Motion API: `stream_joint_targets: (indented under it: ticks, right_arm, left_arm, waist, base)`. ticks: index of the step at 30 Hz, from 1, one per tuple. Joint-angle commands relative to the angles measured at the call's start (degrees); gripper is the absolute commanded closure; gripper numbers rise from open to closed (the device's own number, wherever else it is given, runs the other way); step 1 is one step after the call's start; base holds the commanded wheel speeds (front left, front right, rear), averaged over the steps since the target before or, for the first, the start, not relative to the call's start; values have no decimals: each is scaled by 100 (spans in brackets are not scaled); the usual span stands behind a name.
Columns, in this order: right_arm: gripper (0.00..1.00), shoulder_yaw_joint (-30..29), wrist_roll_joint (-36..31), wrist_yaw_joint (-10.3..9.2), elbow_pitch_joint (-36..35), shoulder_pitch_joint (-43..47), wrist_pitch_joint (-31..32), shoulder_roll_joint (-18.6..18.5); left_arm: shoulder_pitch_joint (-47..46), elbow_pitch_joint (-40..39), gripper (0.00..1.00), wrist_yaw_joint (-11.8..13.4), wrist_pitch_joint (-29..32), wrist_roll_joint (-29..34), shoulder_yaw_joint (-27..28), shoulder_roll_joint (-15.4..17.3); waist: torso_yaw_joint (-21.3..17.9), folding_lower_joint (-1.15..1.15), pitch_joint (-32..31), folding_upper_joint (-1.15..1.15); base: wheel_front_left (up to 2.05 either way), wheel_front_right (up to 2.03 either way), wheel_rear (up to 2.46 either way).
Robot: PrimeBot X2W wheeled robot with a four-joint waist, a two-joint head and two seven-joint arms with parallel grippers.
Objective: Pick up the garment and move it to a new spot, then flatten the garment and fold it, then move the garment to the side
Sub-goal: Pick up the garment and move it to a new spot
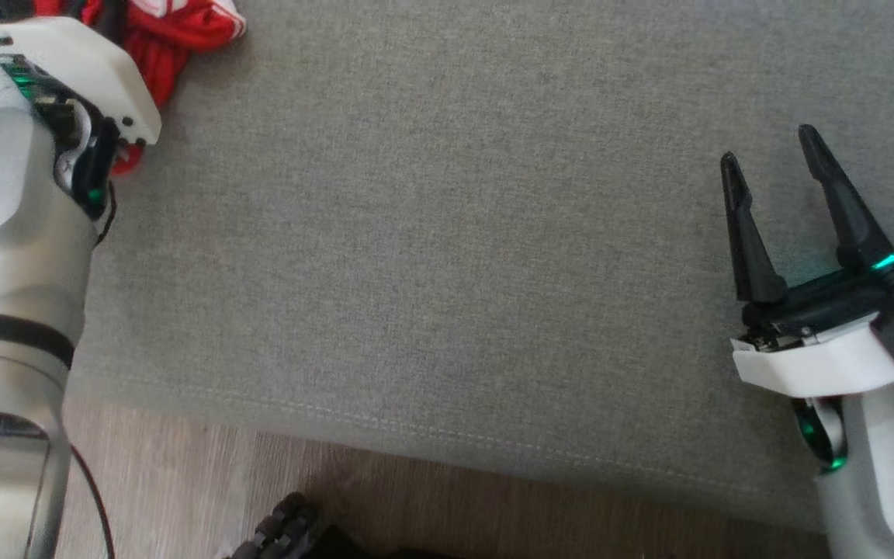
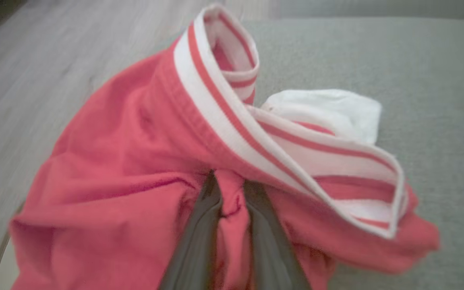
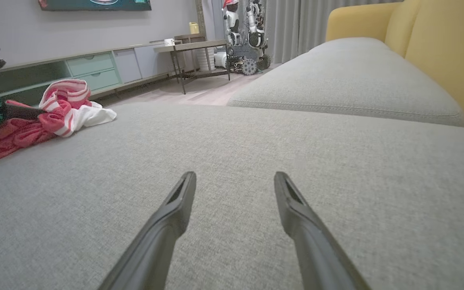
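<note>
Cloth nipped: left pincer (image 2: 232,182) pinching the red garment (image 2: 127,169); right pincer (image 1: 768,147) spread.
Garment bunched at upper left of head view on the grey sofa cushion (image 1: 447,233), white-striped band on top, a red fold between the left fingers. Right pincer at right edge, well apart.

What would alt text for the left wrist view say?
Two dark fingers pinch a fold of a crumpled red garment with a white-and-red striped band. It lies on a grey cushion, with pale wooden floor beyond.
</note>
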Motion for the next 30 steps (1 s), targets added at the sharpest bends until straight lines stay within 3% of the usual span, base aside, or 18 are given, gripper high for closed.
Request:
stream_joint_targets:
  ticks: [1, 3, 9, 15, 22, 30]
  right_arm:
    - [0, 96, 67, 35, -111, 68, -38, 89]
    - [0, 123, 117, 35, -58, 84, -38, 201]
    - [0, 190, 194, 35, 18, 142, -38, 439]
    - [0, 269, 289, 35, 84, 240, -38, 696]
    - [0, 206, 386, 35, 29, 323, -38, 950]
    - [0, 168, 476, 35, -144, 351, -38, 1078]
  left_arm:
    - [-95, -127, 100, 3, -280, 29, 37, 390]
    - [-123, -205, 100, 3, -653, 73, -134, 463]
    - [-38, -652, 100, 3, -828, 115, -418, 589]
    - [351, -2057, 100, 3, -841, 365, -659, 786]
    - [982, -3252, 100, 2, -825, 370, -986, 909]
    - [1268, -4453, 100, 2, -231, 162, -1546, 918]
  waist:
    - [-30, -1, -117, 0]
    - [-77, -1, -349, 0]
    - [-226, -1, -843, 0]
    - [-534, -1, -1371, 0]
    - [-1164, -1, -1875, 0]
    - [-2026, -1, -1922, 0]
  base:
    - [0, 0, 0]
    - [0, 0, 0]
    - [0, 0, 0]
    - [0, 0, 0]
    - [0, 0, 0]
    - [0, 0, 0]
